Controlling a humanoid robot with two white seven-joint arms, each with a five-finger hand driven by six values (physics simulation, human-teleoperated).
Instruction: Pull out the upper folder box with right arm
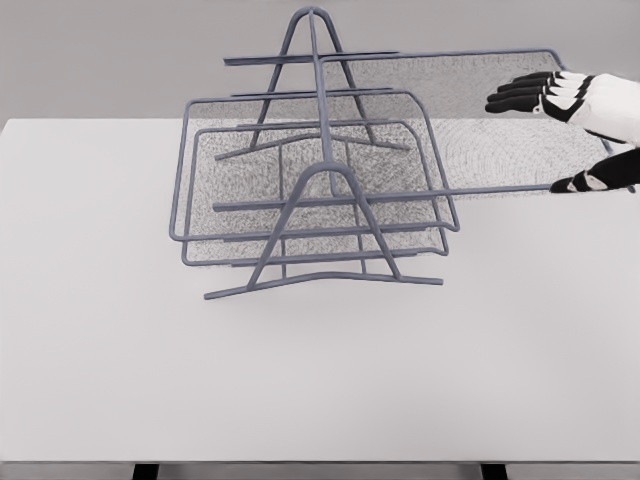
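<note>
A grey wire file rack with A-shaped end frames [318, 200] stands on the white flat counter [320, 380], a little left of the counter's middle and toward its far edge. Two grey mesh trays [300, 215] sit in the rack's lower tiers, one just above the other, both fully inside the frames. The upper folder box, a grey wire-rimmed mesh tray [470, 125], rides on the rack's top tier and is slid far out to the right of the rack, its right end well beyond the A-frames and hanging over the counter.

The right robot hand [585, 135], white with black fingers, is at that tray's right end, to the right of the rack. Its four fingers [520, 93] lie stretched over the tray's far right corner, while the thumb [575, 184] sits at the near rim; the hand is open at the tray's end.
</note>
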